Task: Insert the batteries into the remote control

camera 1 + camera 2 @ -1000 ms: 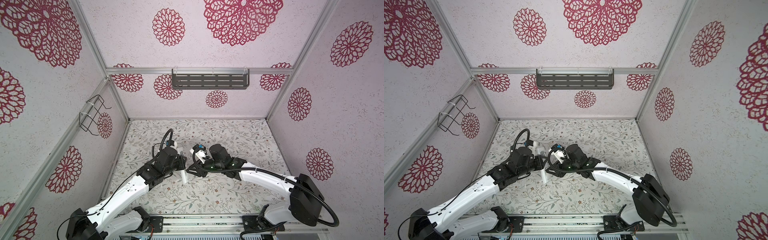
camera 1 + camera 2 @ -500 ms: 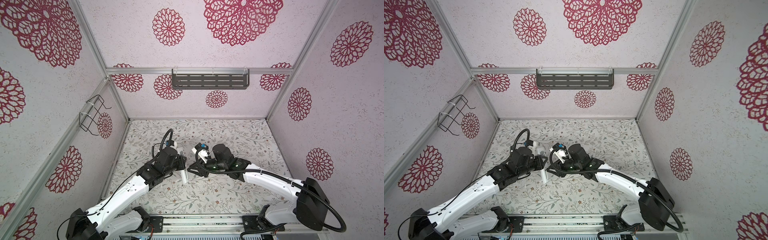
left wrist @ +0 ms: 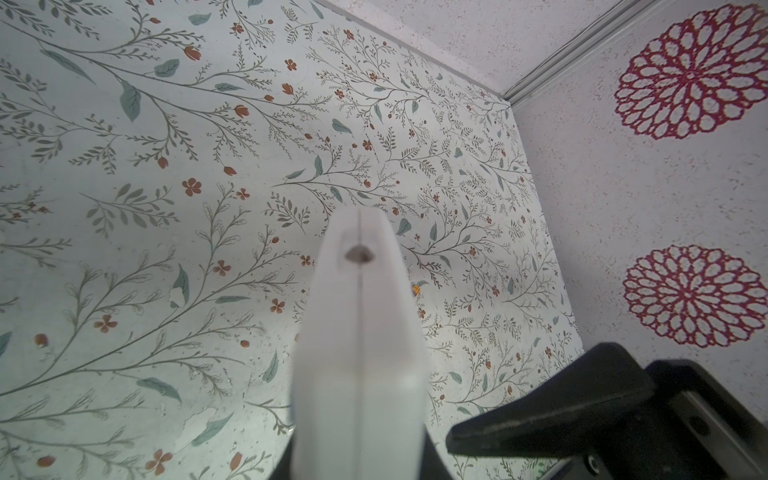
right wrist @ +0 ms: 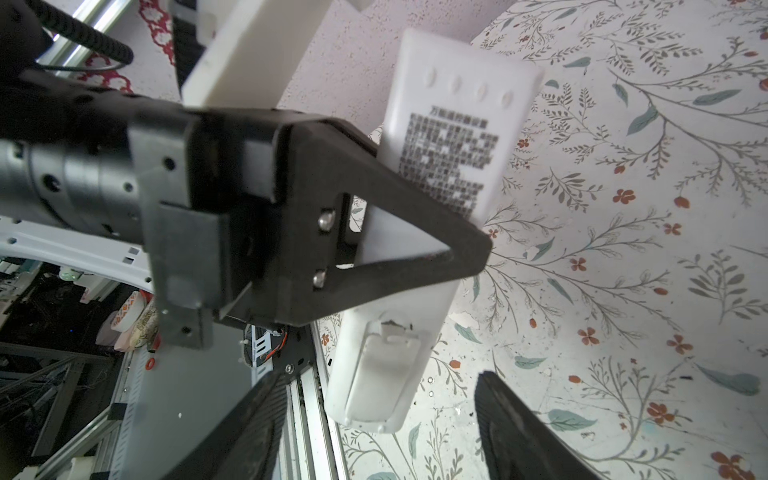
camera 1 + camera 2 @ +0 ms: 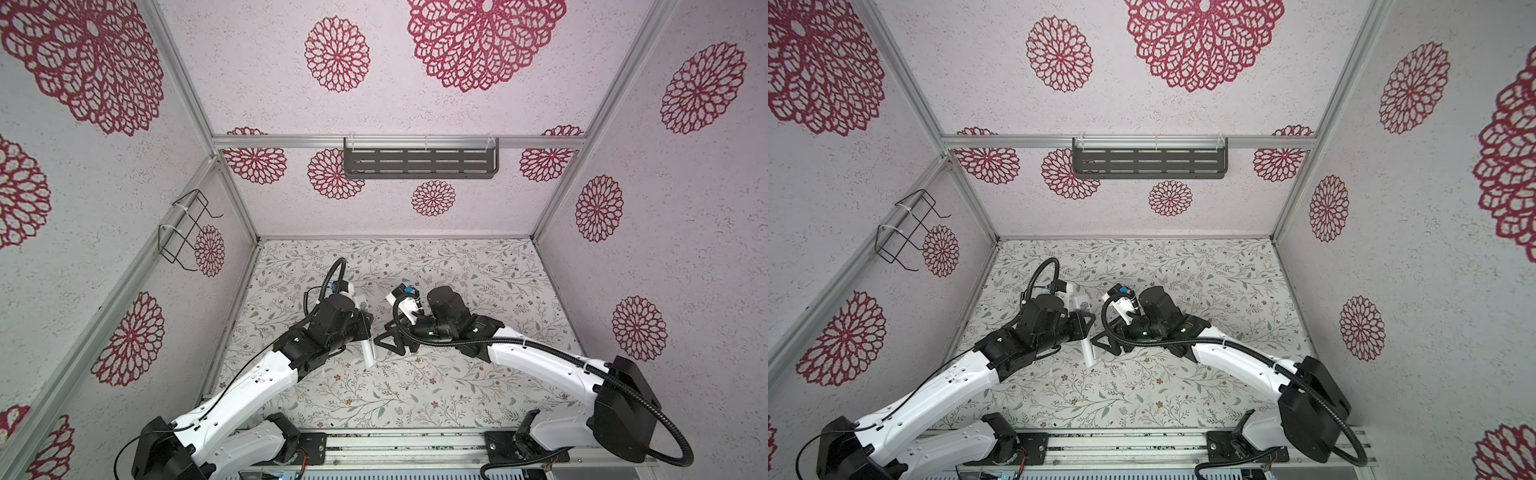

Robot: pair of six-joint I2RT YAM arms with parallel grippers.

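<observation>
My left gripper (image 5: 360, 329) is shut on the remote control (image 5: 369, 353), a long white bar held above the floral tabletop near the middle in both top views. The right wrist view shows the remote control's (image 4: 449, 137) back, with a printed label and a cover panel (image 4: 386, 365) lying in its recess. My right gripper (image 4: 382, 436) is open, its dark fingers (image 4: 519, 432) standing apart on either side of the remote's near end without touching it. The left wrist view looks along the remote control (image 3: 359, 332) end-on. The batteries are out of view.
A dark slotted shelf (image 5: 419, 164) hangs on the back wall and a wire basket (image 5: 185, 232) on the left wall. The floral tabletop (image 5: 457, 386) spreads round both arms. A metal rail (image 5: 395, 444) runs along the front edge.
My right gripper has opened and drawn slightly back from the remote, which it was beside, more nearly closed, before. The left gripper and the remote have stayed in place.
</observation>
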